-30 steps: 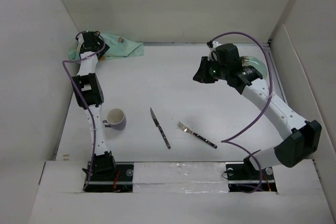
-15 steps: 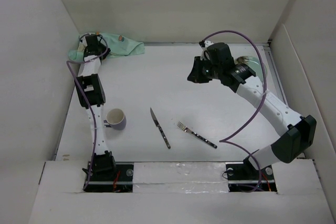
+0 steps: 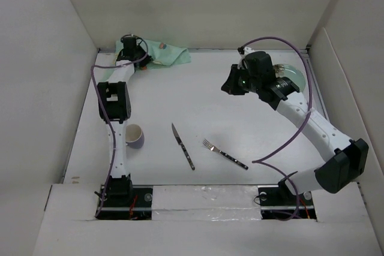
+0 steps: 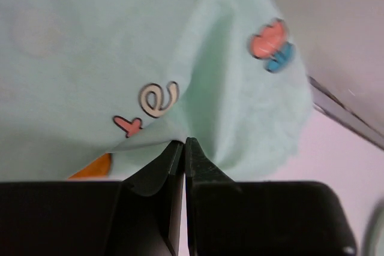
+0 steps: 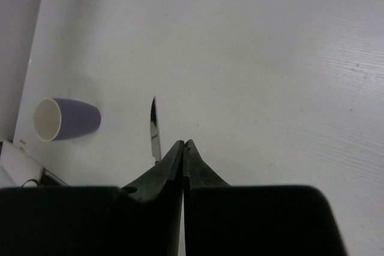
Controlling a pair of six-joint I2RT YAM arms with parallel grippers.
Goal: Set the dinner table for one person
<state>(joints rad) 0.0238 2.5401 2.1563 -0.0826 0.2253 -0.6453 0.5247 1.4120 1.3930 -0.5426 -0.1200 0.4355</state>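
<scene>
The dinner table (image 3: 198, 106) is a wide white tabletop. At its back left corner my left gripper (image 3: 137, 49) is shut on a fold of the mint-green cartoon-print placemat (image 3: 165, 54). In the left wrist view the cloth (image 4: 120, 46) is pinched between the closed tips (image 4: 183, 142). My right gripper (image 3: 230, 86) hangs above the back right of the table, shut and empty (image 5: 183, 142). A pale green plate (image 3: 295, 76) lies behind it, partly hidden by the arm. A purple mug (image 3: 134, 136), a knife (image 3: 182, 146) and a fork (image 3: 224, 153) lie near the front.
White walls enclose the table on the left, back and right. The right wrist view looks down on the mug (image 5: 66, 119) and the knife blade (image 5: 155, 129). The left arm's links stretch along the left side, right beside the mug.
My left gripper closed on the placemat and dragged it to the right along the back edge. The right gripper shut fully and swung left, then back right.
</scene>
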